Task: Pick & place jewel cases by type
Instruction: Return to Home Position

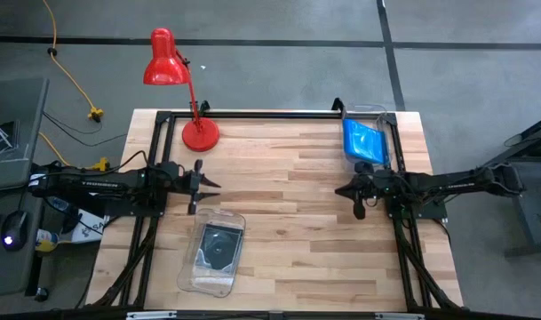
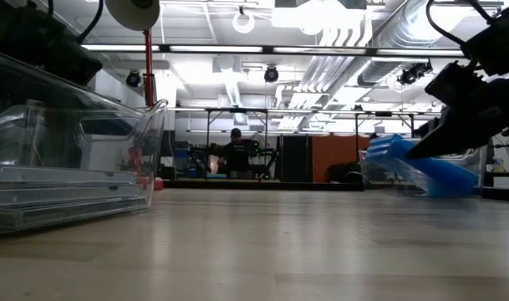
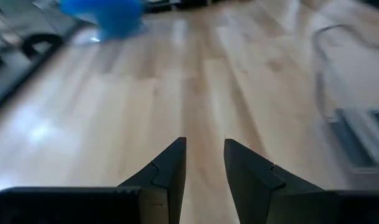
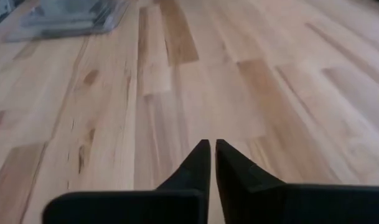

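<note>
Dark jewel cases (image 1: 219,244) lie flat in a clear bin (image 1: 202,277) near the table's near edge; in the low view they are stacked in the bin (image 2: 62,196). Blue jewel cases (image 1: 362,140) lean tilted inside a second clear bin (image 1: 387,120) at the far right corner, seen also in the low view (image 2: 434,171) and the left wrist view (image 3: 108,14). My left gripper (image 1: 217,184) (image 3: 205,149) hovers over bare wood left of centre, open by a narrow gap. My right gripper (image 1: 339,190) (image 4: 213,147) hovers just near of the blue bin, shut and empty.
A red desk lamp (image 1: 177,80) stands at the table's far left corner. A black frame (image 1: 270,114) runs along the far edge and down both sides. Bare wood (image 1: 288,213) stretches between the two grippers. A person (image 2: 236,150) sits far off in the room.
</note>
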Tool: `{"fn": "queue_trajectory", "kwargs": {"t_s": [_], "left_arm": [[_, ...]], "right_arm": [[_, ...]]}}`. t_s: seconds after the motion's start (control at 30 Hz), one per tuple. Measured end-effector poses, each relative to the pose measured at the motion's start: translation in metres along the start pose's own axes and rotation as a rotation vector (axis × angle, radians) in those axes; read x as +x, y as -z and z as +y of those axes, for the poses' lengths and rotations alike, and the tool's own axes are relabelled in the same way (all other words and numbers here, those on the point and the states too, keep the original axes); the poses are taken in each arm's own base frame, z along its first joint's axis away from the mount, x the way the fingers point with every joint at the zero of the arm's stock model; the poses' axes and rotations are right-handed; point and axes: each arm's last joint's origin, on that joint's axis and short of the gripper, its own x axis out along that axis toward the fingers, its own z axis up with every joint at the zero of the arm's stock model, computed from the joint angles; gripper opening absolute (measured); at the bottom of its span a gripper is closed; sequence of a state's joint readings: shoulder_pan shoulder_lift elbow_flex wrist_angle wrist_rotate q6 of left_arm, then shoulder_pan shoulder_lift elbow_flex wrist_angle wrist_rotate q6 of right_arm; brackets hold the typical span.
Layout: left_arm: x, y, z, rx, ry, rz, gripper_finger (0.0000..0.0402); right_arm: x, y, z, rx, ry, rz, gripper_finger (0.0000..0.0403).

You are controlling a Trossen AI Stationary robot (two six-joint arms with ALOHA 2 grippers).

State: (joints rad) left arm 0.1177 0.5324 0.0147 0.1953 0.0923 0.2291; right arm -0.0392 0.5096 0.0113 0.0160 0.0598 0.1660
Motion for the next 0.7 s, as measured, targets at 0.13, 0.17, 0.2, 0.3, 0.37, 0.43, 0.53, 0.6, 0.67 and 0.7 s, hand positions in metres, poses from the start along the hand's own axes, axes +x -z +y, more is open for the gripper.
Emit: {"fn": "queue_trajectory", "kwargs": {"t_s": [0.13,0.17,0.2,0.3,0.37,0.43,0.53,0.6,0.67,0.7], "left_arm": [[-0.0002,0.0028,-0.0033,-0.081,0.094,0.019,0.0105],[-0.0002,0.0039,-0.0038,-0.087,0.106,0.029,0.0105],[-0.0003,0.0046,-0.0042,-0.089,0.115,0.035,0.0105],[-0.0003,0.0053,-0.0045,-0.090,0.119,0.042,0.0105],[-0.0004,0.0054,-0.0045,-0.090,0.119,0.044,0.0105],[-0.0004,0.0056,-0.0045,-0.090,0.118,0.045,0.0105],[-0.0005,0.0068,-0.0049,-0.093,0.124,0.057,0.0105],[-0.0006,0.0081,-0.0055,-0.102,0.136,0.071,0.0105],[-0.0008,0.0098,-0.0062,-0.114,0.148,0.088,0.0105],[-0.0009,0.0105,-0.0064,-0.122,0.148,0.096,0.0105]], "right_arm": [[0.0025,0.0035,0.0003,0.011,-0.015,0.044,0.0004],[0.0030,0.0042,0.0002,0.018,-0.015,0.052,0.0005],[0.0033,0.0048,0.0002,0.023,-0.015,0.059,0.0005],[0.0040,0.0059,0.0001,0.029,-0.015,0.071,0.0001],[0.0041,0.0060,0.0002,0.032,-0.016,0.073,0.0002],[0.0041,0.0059,0.0002,0.033,-0.017,0.073,0.0001],[0.0041,0.0060,0.0003,0.042,-0.022,0.074,0.0001],[0.0041,0.0059,0.0006,0.050,-0.032,0.075,0.0001],[0.0041,0.0059,0.0010,0.067,-0.043,0.076,0.0001],[0.0041,0.0059,0.0011,0.070,-0.049,0.077,0.0001]]}}
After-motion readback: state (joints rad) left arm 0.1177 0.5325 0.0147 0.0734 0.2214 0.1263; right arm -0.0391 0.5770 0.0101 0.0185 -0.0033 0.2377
